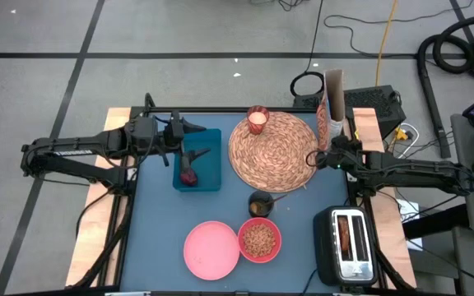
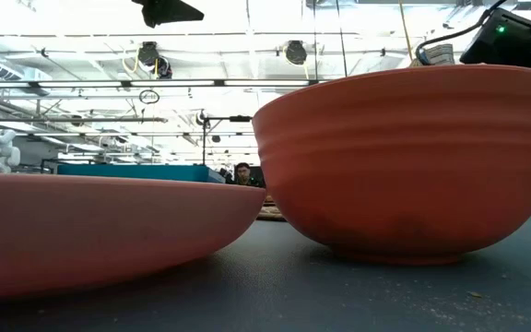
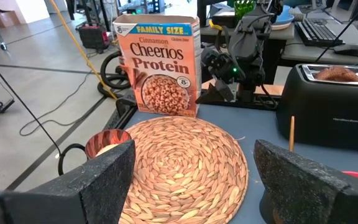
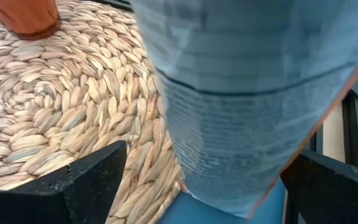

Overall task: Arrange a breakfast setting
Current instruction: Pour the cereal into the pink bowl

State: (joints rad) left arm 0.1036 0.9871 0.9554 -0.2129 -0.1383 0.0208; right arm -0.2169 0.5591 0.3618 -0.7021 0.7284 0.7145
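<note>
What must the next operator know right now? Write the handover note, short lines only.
Left gripper: open, empty, over the teal tray that holds the dark-red fruit.
Right gripper: open, jaws either side of the Cheerios box, not gripping it.
Box stands upright at the far right rim of the straw placemat; candle glass sits on the mat's far edge.
Pink plate and cereal-filled coral bowl sit at the near edge, off the mat.
Done: mat, candle and box placed.
Left: plate, bowl and fruit.
</note>
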